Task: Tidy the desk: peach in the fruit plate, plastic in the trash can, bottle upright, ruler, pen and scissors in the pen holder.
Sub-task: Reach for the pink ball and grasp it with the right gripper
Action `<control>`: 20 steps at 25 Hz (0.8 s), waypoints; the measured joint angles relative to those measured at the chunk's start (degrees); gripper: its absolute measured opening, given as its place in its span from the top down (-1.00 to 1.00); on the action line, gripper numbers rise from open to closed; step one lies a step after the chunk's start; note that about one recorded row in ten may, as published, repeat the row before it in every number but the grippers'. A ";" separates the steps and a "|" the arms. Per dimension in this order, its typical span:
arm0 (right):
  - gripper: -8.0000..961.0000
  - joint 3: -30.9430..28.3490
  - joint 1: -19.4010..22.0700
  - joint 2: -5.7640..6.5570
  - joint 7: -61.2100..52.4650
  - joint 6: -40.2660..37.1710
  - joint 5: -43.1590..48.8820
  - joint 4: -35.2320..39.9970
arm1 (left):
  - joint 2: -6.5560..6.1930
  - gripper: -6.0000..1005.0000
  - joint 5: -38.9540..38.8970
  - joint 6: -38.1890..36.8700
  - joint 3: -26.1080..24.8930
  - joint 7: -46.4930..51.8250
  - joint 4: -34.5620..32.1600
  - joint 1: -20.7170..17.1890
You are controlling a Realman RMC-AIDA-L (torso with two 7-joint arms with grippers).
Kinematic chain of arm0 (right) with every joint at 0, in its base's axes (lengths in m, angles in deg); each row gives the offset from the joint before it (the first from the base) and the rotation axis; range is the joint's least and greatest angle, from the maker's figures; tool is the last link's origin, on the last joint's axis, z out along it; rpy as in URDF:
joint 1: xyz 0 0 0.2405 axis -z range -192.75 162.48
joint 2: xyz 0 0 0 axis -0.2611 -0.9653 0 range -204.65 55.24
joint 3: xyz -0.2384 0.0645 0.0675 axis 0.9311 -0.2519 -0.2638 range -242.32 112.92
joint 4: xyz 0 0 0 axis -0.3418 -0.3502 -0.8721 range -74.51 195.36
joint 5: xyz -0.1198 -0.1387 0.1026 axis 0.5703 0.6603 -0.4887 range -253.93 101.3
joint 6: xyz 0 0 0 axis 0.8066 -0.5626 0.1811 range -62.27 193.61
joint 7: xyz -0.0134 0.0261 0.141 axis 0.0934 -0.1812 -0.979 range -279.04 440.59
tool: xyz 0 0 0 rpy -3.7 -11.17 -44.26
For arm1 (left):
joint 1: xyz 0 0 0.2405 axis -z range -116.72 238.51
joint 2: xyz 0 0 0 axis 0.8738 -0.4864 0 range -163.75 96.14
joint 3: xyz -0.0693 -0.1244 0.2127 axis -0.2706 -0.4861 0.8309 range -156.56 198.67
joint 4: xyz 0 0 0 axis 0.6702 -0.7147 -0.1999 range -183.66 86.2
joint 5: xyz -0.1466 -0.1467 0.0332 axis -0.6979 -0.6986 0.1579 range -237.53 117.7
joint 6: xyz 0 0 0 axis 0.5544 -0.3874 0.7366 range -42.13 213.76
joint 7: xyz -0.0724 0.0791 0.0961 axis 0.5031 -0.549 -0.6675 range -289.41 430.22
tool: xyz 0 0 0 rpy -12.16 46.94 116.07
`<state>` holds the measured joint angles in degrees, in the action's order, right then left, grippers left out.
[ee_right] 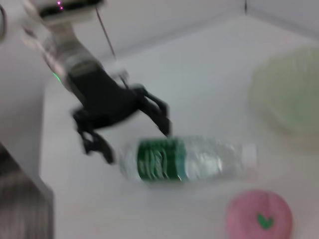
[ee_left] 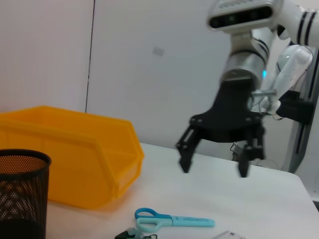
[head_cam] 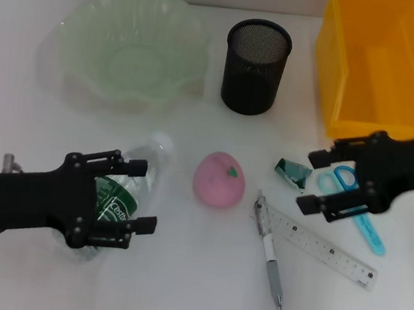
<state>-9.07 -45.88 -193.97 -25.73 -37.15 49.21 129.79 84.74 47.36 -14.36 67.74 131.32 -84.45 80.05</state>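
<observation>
**Two open tools over an untidy counter**

We see the white counter [head_cam: 175, 287] carrying everything. Upper right stands the yellow trash can [head_cam: 384, 63]; upper left, the green fruit plate [head_cam: 133, 48]; between them, the black pen holder [head_cam: 255, 66]. Our left tool [head_cam: 129, 202], lower left, spreads open above the lying bottle [head_cam: 123, 194]. Our right tool [head_cam: 316, 180], at right, hangs open above the scissors [head_cam: 359, 211]. Centre frame sit the peach [head_cam: 219, 179], then ruler [head_cam: 324, 247], pen [head_cam: 271, 261] and crumpled plastic [head_cam: 293, 172].
</observation>
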 joint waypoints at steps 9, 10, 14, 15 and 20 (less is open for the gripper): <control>-0.74 18.90 -12.42 -0.03 -23.98 8.77 12.58 4.21 | -0.04 -0.68 -0.97 -0.99 -1.30 -1.35 0.31 -2.48; -0.74 20.88 -13.31 -0.04 -25.34 9.87 13.58 3.74 | -0.07 -0.68 -0.97 -0.99 -1.37 -1.29 0.31 -2.54; -0.74 28.36 -14.95 -0.16 -29.33 14.51 15.86 1.45 | -0.15 -0.68 -0.97 -1.02 -1.61 -0.97 0.31 -2.66; -0.74 29.47 -15.14 -0.18 -30.06 15.64 15.94 0.81 | -0.15 -0.68 -0.97 -1.03 -1.66 -0.94 0.31 -2.67; -0.74 31.18 -15.76 -0.35 -32.34 19.67 13.60 -3.02 | -0.16 -0.68 -0.97 -0.99 -1.69 -0.92 0.31 -2.70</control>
<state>22.11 -61.63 -194.31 -58.07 -17.48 62.80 126.77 84.58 46.39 -15.35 66.04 130.41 -84.14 77.35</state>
